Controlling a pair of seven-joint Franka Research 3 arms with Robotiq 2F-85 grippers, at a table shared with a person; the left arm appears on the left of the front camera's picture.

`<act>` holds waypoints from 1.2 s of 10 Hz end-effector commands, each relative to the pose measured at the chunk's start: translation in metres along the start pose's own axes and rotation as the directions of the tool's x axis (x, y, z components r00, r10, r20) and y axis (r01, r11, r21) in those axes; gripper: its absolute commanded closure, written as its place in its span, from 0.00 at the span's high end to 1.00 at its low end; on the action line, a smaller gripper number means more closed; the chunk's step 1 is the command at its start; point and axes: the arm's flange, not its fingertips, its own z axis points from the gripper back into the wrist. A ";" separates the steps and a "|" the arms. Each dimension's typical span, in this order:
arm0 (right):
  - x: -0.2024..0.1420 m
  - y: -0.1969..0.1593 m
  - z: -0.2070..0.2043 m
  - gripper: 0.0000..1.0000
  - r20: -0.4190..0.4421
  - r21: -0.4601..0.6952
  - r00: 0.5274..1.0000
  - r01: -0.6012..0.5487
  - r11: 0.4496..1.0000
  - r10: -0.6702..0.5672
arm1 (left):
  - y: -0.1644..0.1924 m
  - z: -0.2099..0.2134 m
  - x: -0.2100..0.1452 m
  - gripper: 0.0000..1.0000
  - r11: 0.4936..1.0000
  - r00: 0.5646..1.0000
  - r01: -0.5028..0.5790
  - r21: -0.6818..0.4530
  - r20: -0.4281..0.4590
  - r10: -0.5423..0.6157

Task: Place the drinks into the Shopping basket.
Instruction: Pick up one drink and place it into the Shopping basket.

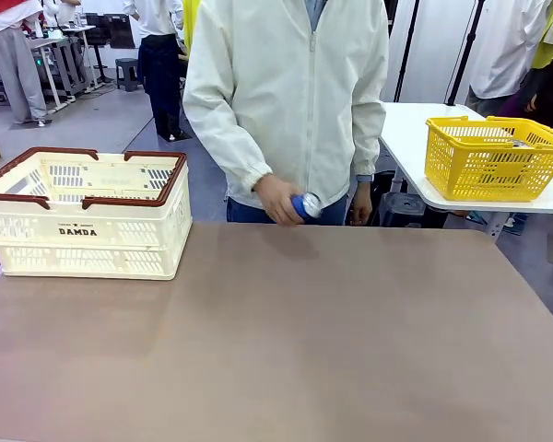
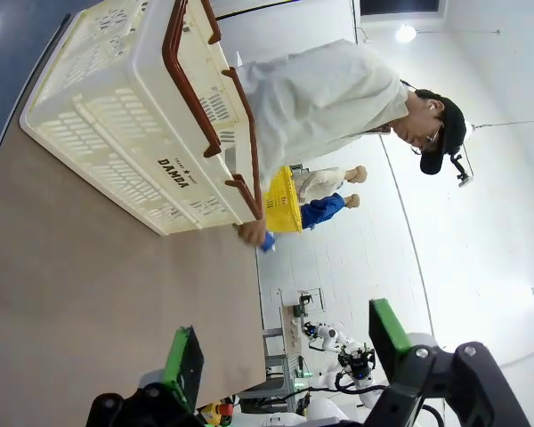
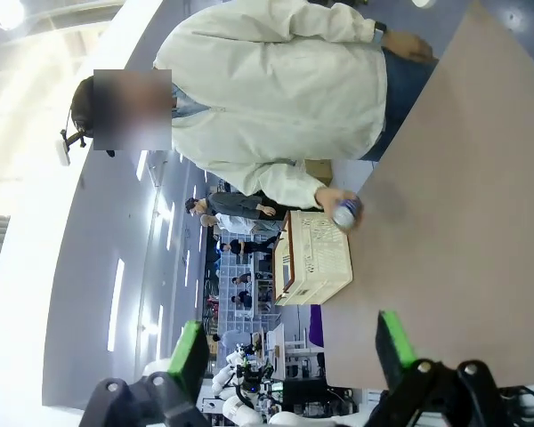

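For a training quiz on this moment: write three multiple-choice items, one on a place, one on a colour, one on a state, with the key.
1. Where does the Shopping basket stand? A. on the table, at the robot's left. B. on the floor. C. in the person's arms.
2. What colour is the can in the person's hand? A. green. B. blue. C. red.
3. How is the left gripper? A. shut on a can. B. open and empty. C. shut on the basket's rim.
Key: 1A, it rests on the brown table; 2B, blue body, silver top; 3B, its pads stand wide apart, nothing between.
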 end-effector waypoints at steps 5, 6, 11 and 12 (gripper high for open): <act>0.004 0.005 0.001 1.00 0.003 0.013 1.000 -0.016 1.000 0.016 | -0.003 0.003 0.000 1.00 1.000 1.000 -0.002 -0.003 -0.010 0.002; 0.004 0.005 0.001 1.00 0.003 0.013 1.000 -0.016 1.000 0.016 | -0.003 0.003 0.000 1.00 1.000 1.000 -0.002 -0.003 -0.010 0.002; 0.004 0.005 0.001 1.00 0.003 0.013 1.000 -0.016 1.000 0.016 | -0.003 0.003 0.000 1.00 1.000 1.000 -0.002 -0.003 -0.010 0.002; 0.004 0.005 0.001 1.00 0.003 0.013 1.000 -0.016 1.000 0.016 | -0.003 0.003 0.000 1.00 1.000 1.000 -0.002 -0.003 -0.010 0.002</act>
